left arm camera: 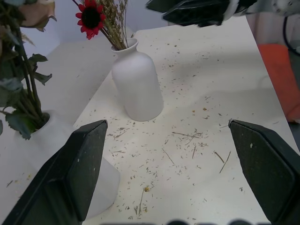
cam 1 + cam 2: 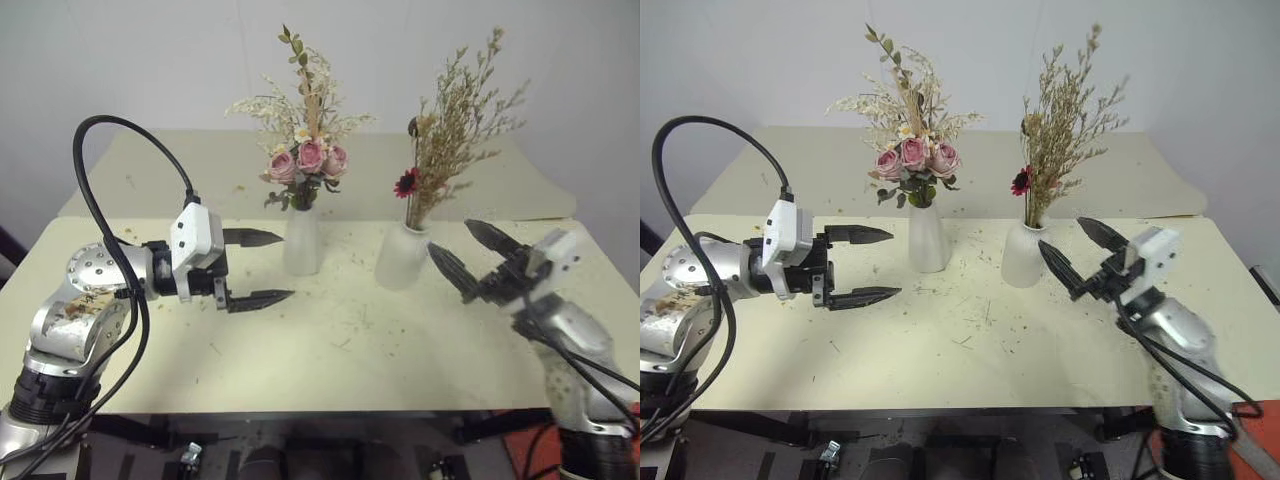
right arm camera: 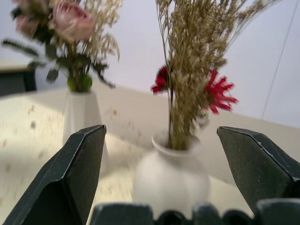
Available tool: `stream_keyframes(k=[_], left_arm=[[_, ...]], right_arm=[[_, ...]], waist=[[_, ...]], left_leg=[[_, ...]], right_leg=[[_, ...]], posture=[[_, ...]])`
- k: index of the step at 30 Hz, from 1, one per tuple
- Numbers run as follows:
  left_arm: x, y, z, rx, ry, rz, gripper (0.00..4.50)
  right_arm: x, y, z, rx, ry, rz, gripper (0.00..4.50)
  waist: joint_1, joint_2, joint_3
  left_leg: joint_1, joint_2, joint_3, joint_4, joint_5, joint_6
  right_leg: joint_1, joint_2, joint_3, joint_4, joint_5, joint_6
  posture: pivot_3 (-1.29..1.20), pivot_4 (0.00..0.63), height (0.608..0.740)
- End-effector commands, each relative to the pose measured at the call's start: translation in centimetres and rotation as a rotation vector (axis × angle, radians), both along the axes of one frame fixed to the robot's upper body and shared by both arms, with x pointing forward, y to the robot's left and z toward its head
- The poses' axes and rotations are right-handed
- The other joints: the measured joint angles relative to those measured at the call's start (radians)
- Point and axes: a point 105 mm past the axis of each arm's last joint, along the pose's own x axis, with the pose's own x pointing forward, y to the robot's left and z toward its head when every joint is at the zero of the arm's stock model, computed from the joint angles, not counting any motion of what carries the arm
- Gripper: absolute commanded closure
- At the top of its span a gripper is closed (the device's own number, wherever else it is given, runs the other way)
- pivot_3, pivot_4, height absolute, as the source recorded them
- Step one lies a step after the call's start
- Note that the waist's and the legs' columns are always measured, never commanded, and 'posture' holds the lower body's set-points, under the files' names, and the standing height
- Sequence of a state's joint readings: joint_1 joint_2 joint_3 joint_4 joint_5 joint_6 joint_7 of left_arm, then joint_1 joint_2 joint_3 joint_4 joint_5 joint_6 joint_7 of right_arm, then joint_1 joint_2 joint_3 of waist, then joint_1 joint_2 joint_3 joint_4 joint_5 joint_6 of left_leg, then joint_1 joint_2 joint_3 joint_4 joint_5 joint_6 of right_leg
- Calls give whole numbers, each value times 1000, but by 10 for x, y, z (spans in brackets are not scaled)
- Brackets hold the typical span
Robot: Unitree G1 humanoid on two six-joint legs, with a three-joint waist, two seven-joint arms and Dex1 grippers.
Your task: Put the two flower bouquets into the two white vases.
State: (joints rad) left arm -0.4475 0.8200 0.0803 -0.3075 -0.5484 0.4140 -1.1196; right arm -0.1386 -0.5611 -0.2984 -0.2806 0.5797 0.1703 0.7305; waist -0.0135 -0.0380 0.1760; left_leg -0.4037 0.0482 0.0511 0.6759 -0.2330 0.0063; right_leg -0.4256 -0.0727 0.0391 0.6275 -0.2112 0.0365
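Both the left gripper (image 2: pixel 258 268) and the right gripper (image 2: pixel 474 256) are seen spread apart and empty, the pink rose bouquet (image 2: pixel 305 160) being seated in the tall slim vase (image 2: pixel 301 240) and the dried tan sprigs (image 2: pixel 455 130) in the round-shouldered vase (image 2: pixel 402 258), so the task is judged complete.

We see two plain white vases: the tall vase (image 2: pixel 301 242) holds pink roses (image 2: pixel 309 158) with green leaves and pale cream filler, and the round vase (image 2: pixel 402 257) holds tan dried sprigs (image 2: pixel 455 125) with two red flowers. The table (image 2: pixel 330 350) is pale cream, flecked with tan bits.
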Motion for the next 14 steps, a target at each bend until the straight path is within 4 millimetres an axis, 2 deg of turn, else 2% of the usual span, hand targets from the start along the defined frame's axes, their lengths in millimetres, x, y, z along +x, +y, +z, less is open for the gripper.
stream_keyframes(k=[1, 8, 14], left_arm=[[-5, 5, 10, -10, -58, 16, 0], [-9, 15, 8, -18, -54, 59, 0], [-16, 34, 4, -5, -33, 99, 0]], right_arm=[[-21, -12, 11, -115, -17, 74, 30], [-40, -44, 8, -344, 91, 146, 30], [-53, -68, 10, -477, 167, 167, 30]], waist=[[-1, 0, 0], [0, 0, 0], [-1, 0, 0]], left_leg=[[0, 0, 0, 0, 0, 0], [2, 0, 1, 0, 0, 0], [3, 0, 1, 0, 0, 0]], right_leg=[[0, 0, 0, 0, 0, 0], [2, 0, 1, 0, 0, 0], [2, 0, 1, -1, -1, 0]], posture=[[0, 150, 740], [0, 150, 740], [0, 150, 740]])
